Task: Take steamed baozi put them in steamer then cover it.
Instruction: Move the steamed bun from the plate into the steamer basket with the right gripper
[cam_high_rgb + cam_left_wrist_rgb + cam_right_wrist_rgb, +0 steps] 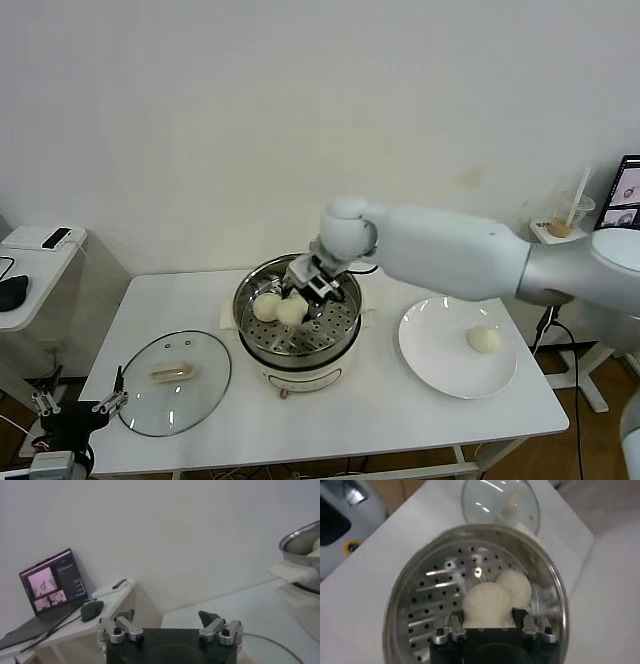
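The left gripper (75, 405) waits at the table's (400, 420) near left corner, jaws wide and empty, beside the cover (175, 383) lying flat. The right gripper (305, 290) reaches into the steamer (300, 345), fingers closed around a baozi (487, 605); a second baozi (265, 307) touches it, partly hidden behind it in the right wrist view. Another bun (484, 340) rests on the white plate (440, 365).

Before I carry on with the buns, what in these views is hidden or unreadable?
- Head view: right gripper covers part of the steamer floor; any bun beneath is hidden.
- Right wrist view: held bun overlaps the second bun.
- Left wrist view: steamer cut off by the edge; cover barely visible.
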